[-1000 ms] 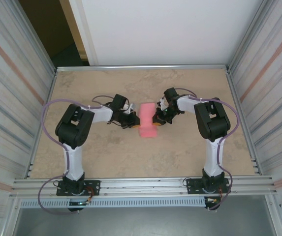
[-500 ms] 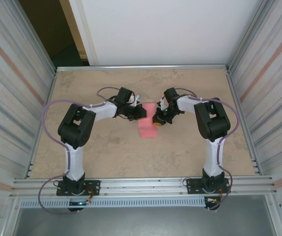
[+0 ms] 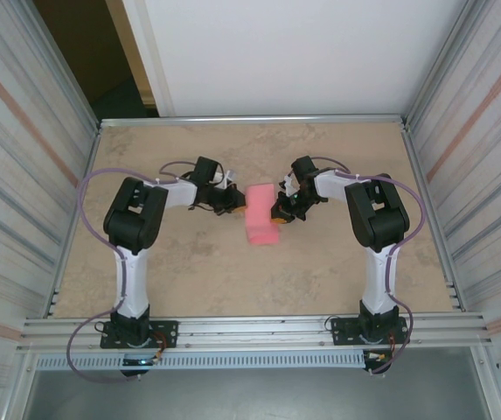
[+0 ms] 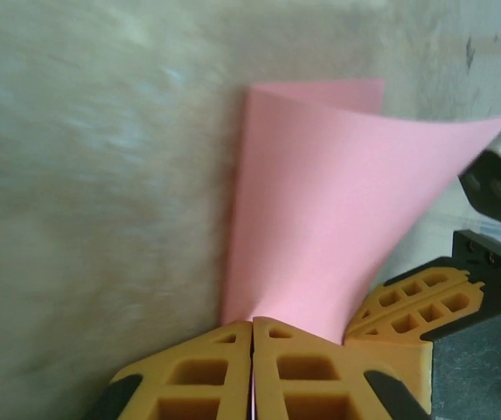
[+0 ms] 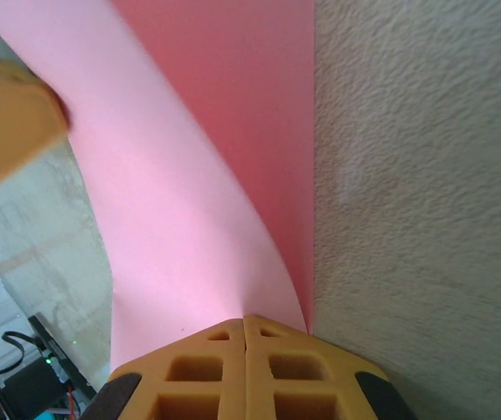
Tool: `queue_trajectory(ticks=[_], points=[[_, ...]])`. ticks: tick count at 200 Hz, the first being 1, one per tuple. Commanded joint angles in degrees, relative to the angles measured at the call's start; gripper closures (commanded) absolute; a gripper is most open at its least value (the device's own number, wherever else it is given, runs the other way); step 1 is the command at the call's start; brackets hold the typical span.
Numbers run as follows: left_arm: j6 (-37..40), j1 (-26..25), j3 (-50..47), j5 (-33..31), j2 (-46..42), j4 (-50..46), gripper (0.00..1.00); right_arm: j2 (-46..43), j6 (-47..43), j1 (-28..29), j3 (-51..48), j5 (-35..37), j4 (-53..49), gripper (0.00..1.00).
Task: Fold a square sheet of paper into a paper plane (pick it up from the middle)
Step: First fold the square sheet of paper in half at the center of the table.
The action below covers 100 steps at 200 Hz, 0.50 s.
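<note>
Square sheet of paper point(image 3: 263, 220): pink and unmarked, held by the right jaws on the tan surface point(image 3: 189, 271); it is bowed, not flat.
Left gripper point(image 4: 252, 363): jaws nearly closed, with one edge of the sheet at their tips.
Paper ahead of the left jaws: it fans out from their tips and widens away from them, its far edge curling over towards the right.
Right gripper point(image 5: 244, 350): jaws closed tight, with the opposite edge of the sheet caught in the seam between them.
Paper ahead of the right jaws: a darker red part runs straight ahead, with its right edge along the surface. A paler part rises and curves off to the left.
Spacing: the two sets of jaws face each other, near but apart, with the sheet between them.
</note>
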Motion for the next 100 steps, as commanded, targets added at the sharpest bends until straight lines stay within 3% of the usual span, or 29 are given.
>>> queue_trajectory(ticks=[1,44,100], points=[[3.08,2.56,-0.68,-4.6,-2.93,-5.25,0.9,6.88,-1.37,-2.43,-4.7,19.87,-7.74,0.96],[2.48,-1.26,-1.03,-1.19,-7.87,-0.1,0.9,6.93,-1.41,-2.36,-4.79,19.84,-7.75,0.96],[-1.08,-3.68,2.53,0.83,-0.68,4.81,0.89,7.21,-1.76,-2.25,-4.93,19.53,-7.58,0.96]])
